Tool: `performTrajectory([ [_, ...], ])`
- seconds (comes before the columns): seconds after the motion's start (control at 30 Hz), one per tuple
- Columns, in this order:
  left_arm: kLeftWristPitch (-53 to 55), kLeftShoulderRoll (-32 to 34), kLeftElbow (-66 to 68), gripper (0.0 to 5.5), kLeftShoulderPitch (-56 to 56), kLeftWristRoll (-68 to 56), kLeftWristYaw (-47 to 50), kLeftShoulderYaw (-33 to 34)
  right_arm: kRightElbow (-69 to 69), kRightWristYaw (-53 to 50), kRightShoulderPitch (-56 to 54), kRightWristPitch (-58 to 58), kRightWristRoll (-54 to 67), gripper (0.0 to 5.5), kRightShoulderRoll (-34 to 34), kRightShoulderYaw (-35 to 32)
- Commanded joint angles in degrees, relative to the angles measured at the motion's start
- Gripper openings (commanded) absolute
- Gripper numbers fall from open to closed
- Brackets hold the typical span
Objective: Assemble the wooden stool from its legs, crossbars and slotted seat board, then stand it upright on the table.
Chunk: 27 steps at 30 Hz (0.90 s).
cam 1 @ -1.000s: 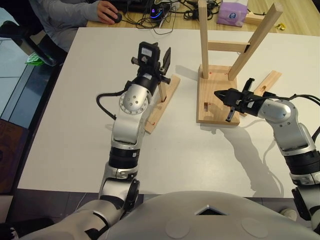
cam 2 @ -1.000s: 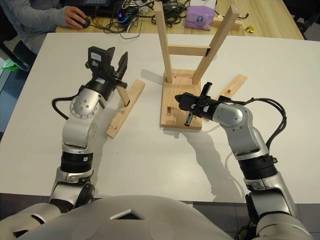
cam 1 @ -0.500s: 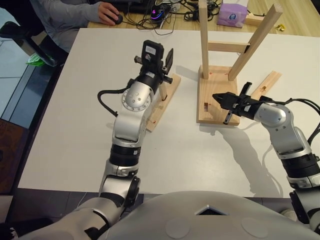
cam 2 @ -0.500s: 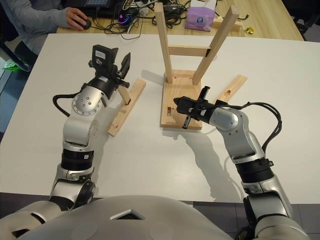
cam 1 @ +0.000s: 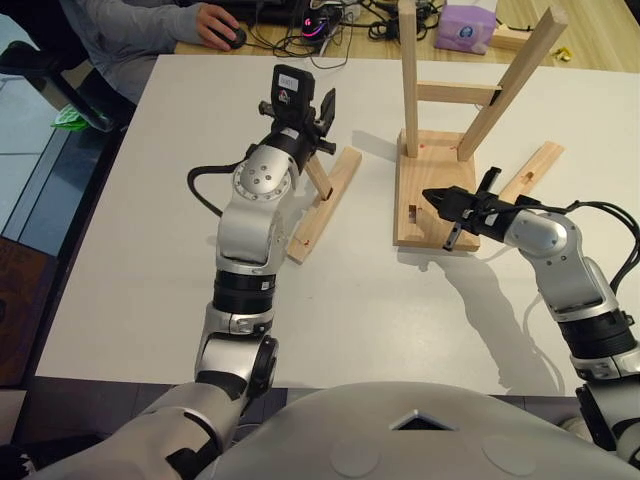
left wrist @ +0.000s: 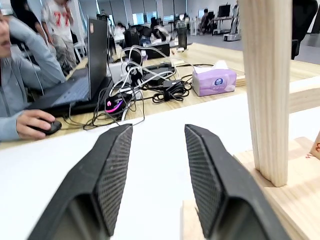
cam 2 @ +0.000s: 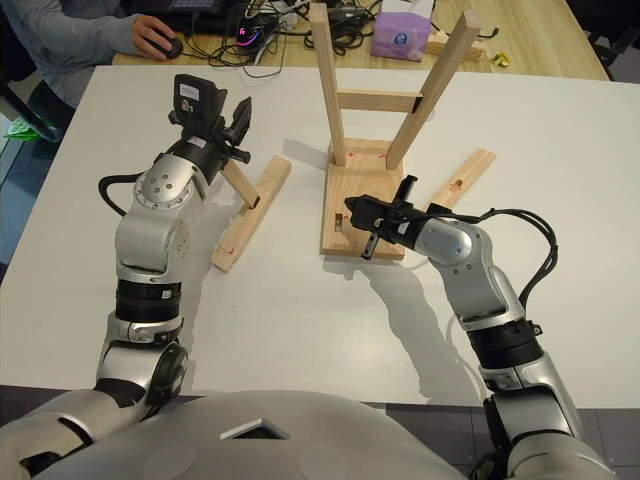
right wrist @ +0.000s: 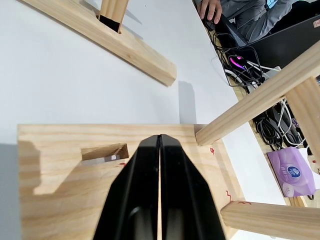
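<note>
The slotted seat board [cam 1: 425,228] lies flat on the white table. Two legs [cam 1: 407,70] [cam 1: 510,85] stand up from its far end, joined by a crossbar [cam 1: 455,93]. My right gripper [cam 1: 432,193] is shut and empty, its tip [right wrist: 160,137] low over the board beside an open slot [right wrist: 102,151]. To the left, a loose leg [cam 1: 318,215] lies on the table with a short crossbar [cam 1: 316,178] leaning up out of it. My left gripper [left wrist: 158,129] hovers open and empty above that crossbar. Another leg [cam 1: 532,168] lies right of the board.
A person's hand [cam 1: 215,22] rests on a mouse at the back left, beside cables and a laptop. A purple tissue box [cam 1: 465,28] sits on the wooden desk behind. The near half of the table [cam 1: 380,320] is bare; its left edge drops to the floor.
My left gripper has shifted slightly left, still above the crossbar in the lying leg. My right gripper has crept slightly left over the seat board.
</note>
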Motion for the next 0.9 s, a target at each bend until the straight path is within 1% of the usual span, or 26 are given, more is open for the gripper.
performTrajectory([
  [0.03, -1.6, -0.1, 16.7, 1.91, 15.0, 3.2, -0.8, -5.8, -0.3, 0.3, 0.2, 0.1, -0.4, 0.0, -1.0, -0.3],
  [0.13, -0.8, -1.2, 10.9, 1.91, 11.4, 2.2, -0.9, -4.5, -0.1, -0.3, 0.6, 0.0, -1.1, 0.0, -0.6, 0.2],
  [0.2, 1.7, -2.0, 3.9, 1.91, 7.2, 1.5, -0.6, -3.6, 0.0, -0.7, 0.9, -0.1, -1.6, 0.0, -0.5, 0.4],
  [0.27, 5.4, -2.0, -4.0, 1.91, 3.6, 1.5, -0.5, -3.2, -0.4, -0.8, 1.4, -0.2, -1.8, 0.0, -0.6, 0.6],
  [0.33, 11.4, -1.8, -12.9, 1.91, -1.1, 0.6, -0.8, -1.6, -1.4, -1.0, 2.4, 0.0, -1.5, 0.0, -0.7, 0.1],
  [0.4, 17.1, -0.4, -19.8, 1.91, -5.6, -0.6, -1.1, 1.3, -2.4, -1.2, 3.1, 0.6, -1.1, 0.0, -0.7, -0.7],
  [0.47, 20.7, 2.2, -23.6, 1.91, -9.1, -1.5, -1.8, 5.0, -2.6, -1.1, 3.2, 0.9, -0.9, 0.0, -0.7, -1.1],
  [0.57, 22.4, 9.4, -24.1, 1.91, -13.1, -2.6, -3.5, 12.9, -3.0, -1.2, 3.7, 1.4, -0.9, 0.0, -0.7, -1.7],
  [0.63, 21.3, 13.8, -20.8, 1.91, -10.0, -2.3, -4.9, 15.9, -3.7, -1.4, 4.1, 1.9, -0.1, 0.0, -0.3, -2.6],
  [0.7, 19.4, 15.3, -17.1, 1.91, -1.9, -1.6, -5.6, 16.3, -4.4, -1.4, 3.9, 2.5, 0.9, 0.0, 0.3, -3.2],
  [0.8, 16.6, 13.9, -11.6, 1.91, 11.3, -0.5, -5.5, 12.6, -5.3, -1.6, 3.2, 3.8, 2.0, 0.0, 0.8, -3.9],
  [0.9, 14.6, 10.9, -8.7, 1.91, 21.6, 0.0, -6.0, 6.1, -5.7, -1.4, 2.1, 4.6, 2.8, 0.0, 0.7, -4.5],
])
